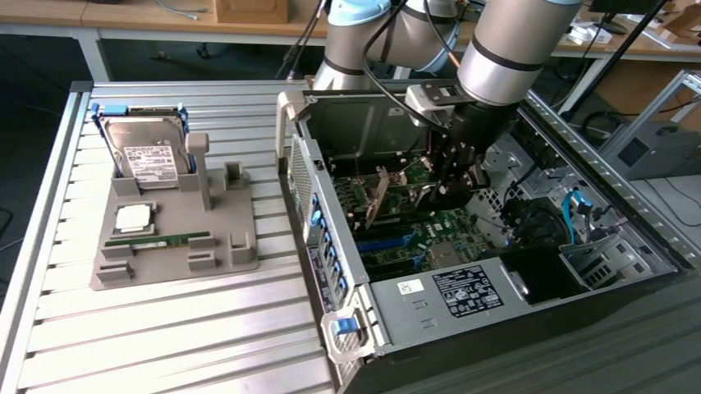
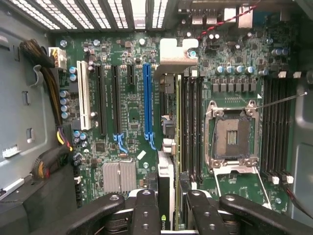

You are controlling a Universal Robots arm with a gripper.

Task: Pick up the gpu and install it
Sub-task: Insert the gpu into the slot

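The pincer (image 2: 171, 208) clamps the thin olive-tan gpu card (image 2: 168, 172) edge-on over the green motherboard (image 2: 127, 112). In the exterior view, the grey plastic tray (image 1: 235, 256) sits at nine o'clock.

gpu (image 2: 166, 169) over motherboard (image 2: 128, 105) — inside case (image 1: 416, 313)

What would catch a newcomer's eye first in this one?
The gripper, inside the open computer case, grips the gpu edge-on over the green motherboard. At the exterior view's left, a grey holder on the slatted table carries a hard drive standing upright.
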